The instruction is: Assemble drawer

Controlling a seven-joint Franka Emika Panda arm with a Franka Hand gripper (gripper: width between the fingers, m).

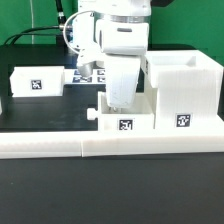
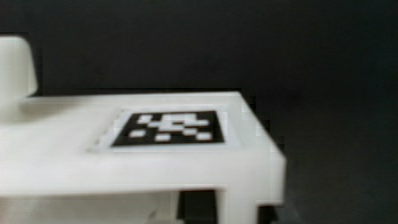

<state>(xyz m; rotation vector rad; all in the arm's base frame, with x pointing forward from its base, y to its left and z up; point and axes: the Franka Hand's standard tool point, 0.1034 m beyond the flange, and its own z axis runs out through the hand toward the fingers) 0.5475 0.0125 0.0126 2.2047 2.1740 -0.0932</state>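
Observation:
A small white open-top drawer tray (image 1: 125, 119) with a black-and-white tag on its front stands at the front middle, its knob (image 1: 92, 115) toward the exterior view's left. It sits close beside the large white housing (image 1: 184, 90) on the right. My gripper (image 1: 120, 100) reaches straight down into this tray. In the wrist view the tray (image 2: 107, 165) and its tag (image 2: 169, 128) fill only the lower left of the picture. My gripper (image 2: 235, 208) straddles the tray's wall, with the dark fingers (image 2: 199, 205) on either side of it and closed on it. A second tray (image 1: 38, 82) stands at the left.
A long low white border rail (image 1: 110, 146) runs along the front, just before the tray and housing. The marker board (image 1: 88, 75) lies flat behind the arm. The table top is black.

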